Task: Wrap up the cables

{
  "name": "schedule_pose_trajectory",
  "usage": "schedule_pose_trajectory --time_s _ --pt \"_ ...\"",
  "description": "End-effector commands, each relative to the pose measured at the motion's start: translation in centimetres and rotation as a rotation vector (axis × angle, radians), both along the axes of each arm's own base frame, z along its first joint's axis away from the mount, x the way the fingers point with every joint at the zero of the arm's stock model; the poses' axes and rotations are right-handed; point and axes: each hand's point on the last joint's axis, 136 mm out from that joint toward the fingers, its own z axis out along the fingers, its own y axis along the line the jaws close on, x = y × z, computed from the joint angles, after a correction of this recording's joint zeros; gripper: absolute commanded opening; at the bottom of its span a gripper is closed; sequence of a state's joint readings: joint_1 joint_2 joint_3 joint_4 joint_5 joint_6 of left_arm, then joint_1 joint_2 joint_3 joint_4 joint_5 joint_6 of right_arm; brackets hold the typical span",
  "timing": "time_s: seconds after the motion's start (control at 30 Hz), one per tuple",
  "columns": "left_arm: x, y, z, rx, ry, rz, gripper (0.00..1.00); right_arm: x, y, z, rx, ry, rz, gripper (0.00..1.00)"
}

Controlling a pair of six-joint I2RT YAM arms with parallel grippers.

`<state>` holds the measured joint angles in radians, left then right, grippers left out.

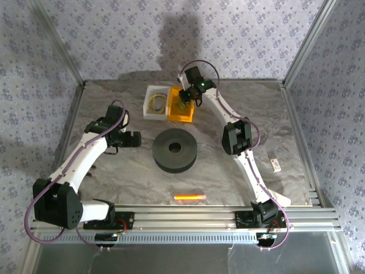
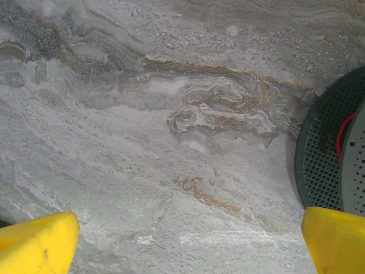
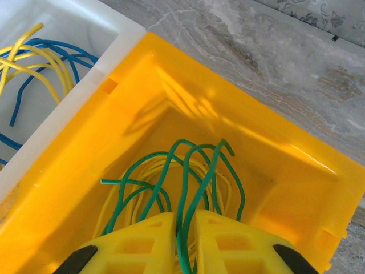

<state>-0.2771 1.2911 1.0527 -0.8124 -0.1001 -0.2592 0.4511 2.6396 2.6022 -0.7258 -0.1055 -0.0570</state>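
1. Orange strip [image 1: 189,197]: lying on the marble table [image 1: 245,108], just beyond the arm bases.
2. Black spool [image 1: 174,149]: sitting flat at mid-table.
3. Left gripper [image 1: 134,138]: hanging just left of the spool, jaws standing wide apart and gripping nothing.
4. Right gripper [image 3: 183,218]: reaching into the yellow bin [image 3: 171,85], fingers pinching narrowly on the green cables [image 3: 182,251], which are looping inside that bin.
5. White bin [image 3: 74,108]: touching the yellow bin, containing yellow and blue wires [image 3: 40,54].

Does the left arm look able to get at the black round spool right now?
Probably yes: the left gripper is open and sits just beside the black round spool, with bare marble tabletop between them and nothing in the way.
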Motion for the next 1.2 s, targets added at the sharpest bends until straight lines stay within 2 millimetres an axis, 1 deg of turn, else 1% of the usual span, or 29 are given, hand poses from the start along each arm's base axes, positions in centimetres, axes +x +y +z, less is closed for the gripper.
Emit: schedule_pose_trajectory --time_s 0.0,0.2,0.37,0.57,0.8,0.9,1.17 --pt "-0.4 -0.2 0.6 0.002 -0.004 -0.02 1.0 0.4 0.0 0.4 0.043 0.004 -0.002 0.12" --pt "-0.3 -0.1 0.6 0.004 -0.005 -0.019 1.0 0.5 0.0 1.1 0.056 -0.004 0.0 0.0" --pt "-0.4 -0.1 0.6 0.005 -0.004 -0.019 1.0 0.5 0.4 2.3 0.053 -0.038 0.015 0.0" --pt "-0.3 -0.1 0.9 0.006 -0.008 -0.02 1.0 0.4 0.6 5.1 0.048 -0.096 0.026 0.0" --pt "-0.3 -0.1 1.1 0.005 -0.014 -0.02 1.0 0.0 0.5 9.2 0.0 -0.195 0.032 0.0" --pt "-0.3 -0.1 1.2 0.005 -0.017 -0.021 1.0 -0.2 0.5 10.6 -0.03 -0.236 0.034 0.0" --pt "-0.4 0.0 1.5 0.002 -0.026 -0.021 1.0 -1.5 1.1 13.2 -0.066 -0.302 0.059 0.0"
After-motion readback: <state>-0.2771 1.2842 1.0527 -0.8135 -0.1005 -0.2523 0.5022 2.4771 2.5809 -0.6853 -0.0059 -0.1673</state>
